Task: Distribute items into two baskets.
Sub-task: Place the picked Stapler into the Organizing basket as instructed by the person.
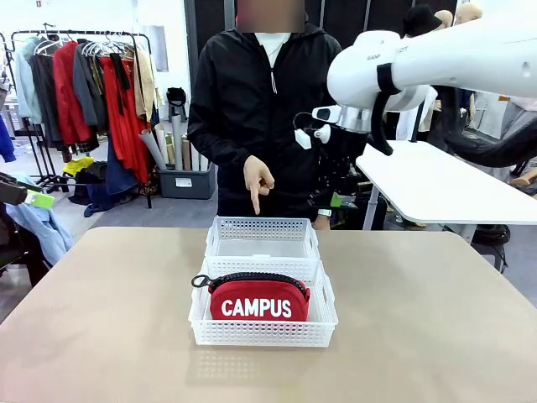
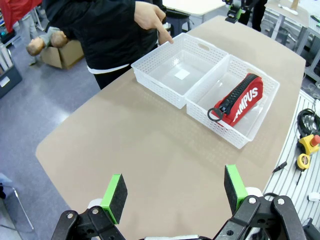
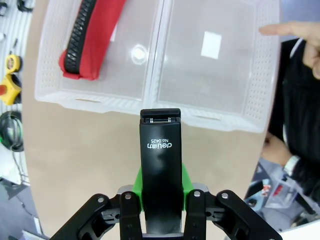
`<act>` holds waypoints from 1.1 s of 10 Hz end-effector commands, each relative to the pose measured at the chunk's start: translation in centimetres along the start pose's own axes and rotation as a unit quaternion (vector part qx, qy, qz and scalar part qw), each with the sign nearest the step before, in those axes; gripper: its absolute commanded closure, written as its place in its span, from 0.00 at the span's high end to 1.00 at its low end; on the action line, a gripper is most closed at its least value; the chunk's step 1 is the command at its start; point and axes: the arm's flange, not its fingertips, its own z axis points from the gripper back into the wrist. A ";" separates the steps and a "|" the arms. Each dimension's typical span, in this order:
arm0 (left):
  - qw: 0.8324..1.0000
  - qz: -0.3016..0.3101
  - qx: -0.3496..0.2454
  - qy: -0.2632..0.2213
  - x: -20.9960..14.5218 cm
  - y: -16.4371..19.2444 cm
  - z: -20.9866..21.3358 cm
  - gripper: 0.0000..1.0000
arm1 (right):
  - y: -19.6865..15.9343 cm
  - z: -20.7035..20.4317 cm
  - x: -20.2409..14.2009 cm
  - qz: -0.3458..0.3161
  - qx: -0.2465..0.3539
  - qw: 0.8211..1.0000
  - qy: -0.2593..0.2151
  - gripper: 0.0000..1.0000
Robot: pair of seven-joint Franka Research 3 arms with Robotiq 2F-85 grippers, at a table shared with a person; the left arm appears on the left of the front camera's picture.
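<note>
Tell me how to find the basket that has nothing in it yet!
Look at the middle of the tan table, where two white plastic perforated baskets sit touching, one behind the other. The empty basket is the far one, nearest the person in the black jacket, whose finger points down at it. Its neighbour, the near basket, holds a red fabric zip pouch with white "CAMPUS" lettering.

Robot lab or studio set up in a workshop-like room. Beige desk [image 1: 436, 319] in the middle, white arm [image 1: 436, 59] over it. Far left a clothes rack [image 1: 84, 42] with hanging jackets, grey bin [image 1: 186, 183] on the floor. Second white table [image 1: 445, 189] far right. Cables and yellow e-stop button [image 2: 311, 142] on a rail beside the desk.
</note>
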 end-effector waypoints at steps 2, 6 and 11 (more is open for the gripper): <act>1.000 -0.006 -0.004 -0.010 0.0 0.2 -0.1 1.00 | -3.3 -0.2 2.9 0.014 0.017 1.000 0.009 0.00; 1.000 -0.006 -0.004 -0.010 0.0 0.2 -0.1 1.00 | -5.3 -1.4 7.0 0.034 0.020 0.999 -0.002 0.00; 1.000 -0.006 -0.004 -0.010 0.0 0.2 -0.1 1.00 | -6.4 -6.1 11.3 0.041 0.046 0.998 0.022 0.00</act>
